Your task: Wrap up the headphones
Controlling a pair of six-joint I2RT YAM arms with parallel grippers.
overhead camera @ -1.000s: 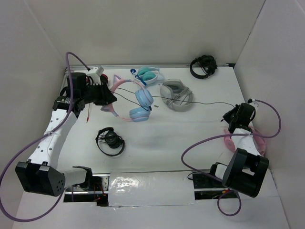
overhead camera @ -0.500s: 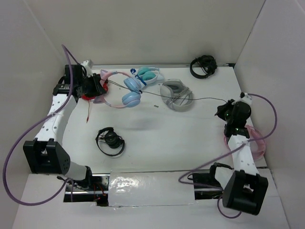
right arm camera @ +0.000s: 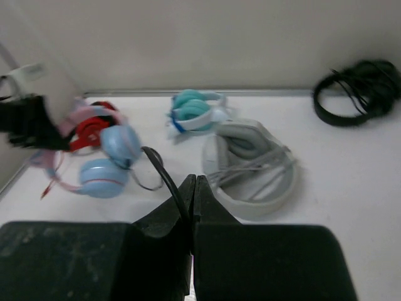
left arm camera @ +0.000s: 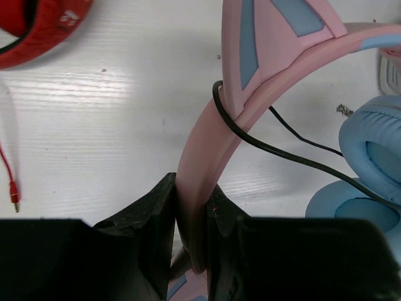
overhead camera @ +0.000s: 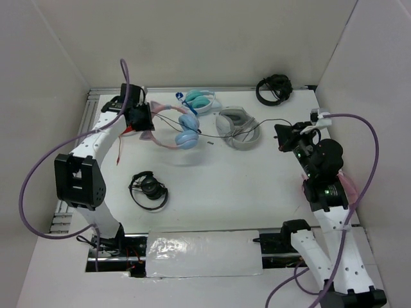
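The headphones [overhead camera: 174,126] have a pink cat-ear headband and light blue ear cups [overhead camera: 188,131]. They are at the back left. My left gripper [overhead camera: 142,119] is shut on the pink headband [left arm camera: 207,150], as the left wrist view [left arm camera: 191,194] shows. The thin black cable [overhead camera: 244,133] loops round the headband [left arm camera: 282,147] and runs right across the table to my right gripper [overhead camera: 282,135]. That gripper [right arm camera: 194,188] is shut on the cable [right arm camera: 164,172] and holds it above the table. The ear cups [right arm camera: 106,164] also show at the left of the right wrist view.
Grey headphones [overhead camera: 237,128] lie under the cable run. Teal-and-white headphones [overhead camera: 200,99] sit behind them. Black headphones lie at the back right [overhead camera: 274,88] and the front left [overhead camera: 149,189]. Red headphones [left arm camera: 37,31] lie by my left gripper. All-pink headphones [overhead camera: 350,189] are behind my right arm.
My left gripper has lowered the headphones, turning them. My right gripper has risen and moved left and back with the cable in it.
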